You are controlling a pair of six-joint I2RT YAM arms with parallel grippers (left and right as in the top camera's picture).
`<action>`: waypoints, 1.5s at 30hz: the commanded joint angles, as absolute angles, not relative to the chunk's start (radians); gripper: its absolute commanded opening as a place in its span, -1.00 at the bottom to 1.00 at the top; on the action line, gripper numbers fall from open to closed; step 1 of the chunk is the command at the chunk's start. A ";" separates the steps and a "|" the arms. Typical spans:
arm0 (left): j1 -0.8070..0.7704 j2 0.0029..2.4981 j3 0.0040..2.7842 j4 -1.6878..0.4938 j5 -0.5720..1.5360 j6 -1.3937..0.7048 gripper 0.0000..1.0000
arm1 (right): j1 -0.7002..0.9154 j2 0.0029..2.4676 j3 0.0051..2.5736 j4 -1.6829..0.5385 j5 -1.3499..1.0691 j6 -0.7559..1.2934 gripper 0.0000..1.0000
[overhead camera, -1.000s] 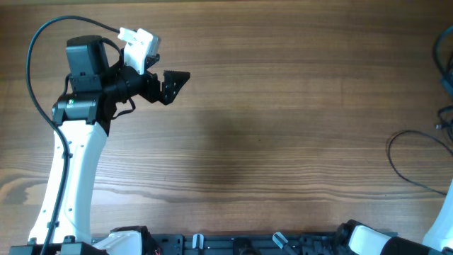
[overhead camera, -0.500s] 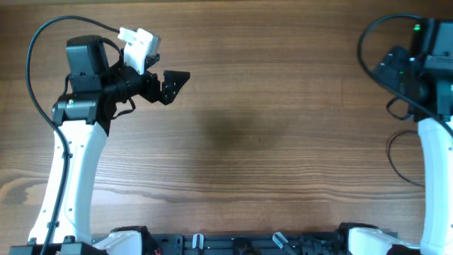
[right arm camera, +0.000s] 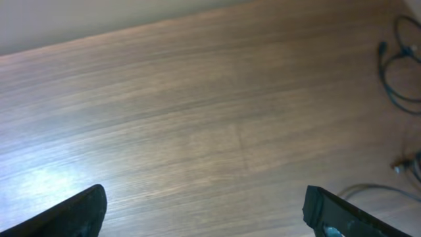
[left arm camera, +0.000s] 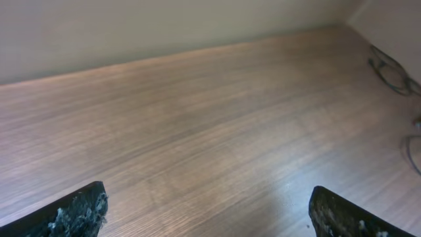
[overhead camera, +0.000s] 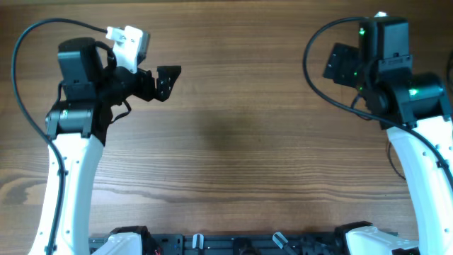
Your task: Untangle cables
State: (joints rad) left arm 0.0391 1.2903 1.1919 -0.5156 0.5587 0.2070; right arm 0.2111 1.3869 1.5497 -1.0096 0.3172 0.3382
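The cables (right arm camera: 400, 60) are thin black cords lying in loose loops at the table's far right, with a small plug (right arm camera: 402, 165) among them. They also show in the left wrist view as cables (left arm camera: 389, 70) far off at the upper right. From overhead only a short arc of cable (overhead camera: 391, 156) shows beside the right arm. My left gripper (overhead camera: 168, 82) hovers over the upper left of the table, open and empty. My right gripper (overhead camera: 338, 62) hangs over the upper right, open with nothing between its fingers (right arm camera: 345, 214), well left of the cords.
The wooden table (overhead camera: 241, 142) runs bare between the two arms. Thick black arm cables (overhead camera: 318, 85) arc out from each wrist. A pale wall borders the table's far edge in both wrist views. A black rail (overhead camera: 233, 244) runs along the near edge.
The right arm has swung in from the right edge to the upper right, covering most of the cable loop, and its jaws have opened wider. The left arm shifted slightly left.
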 commanded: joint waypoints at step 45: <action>-0.126 1.566 1.206 -0.345 0.018 -0.087 1.00 | 0.272 1.812 1.576 -0.744 0.058 0.263 0.99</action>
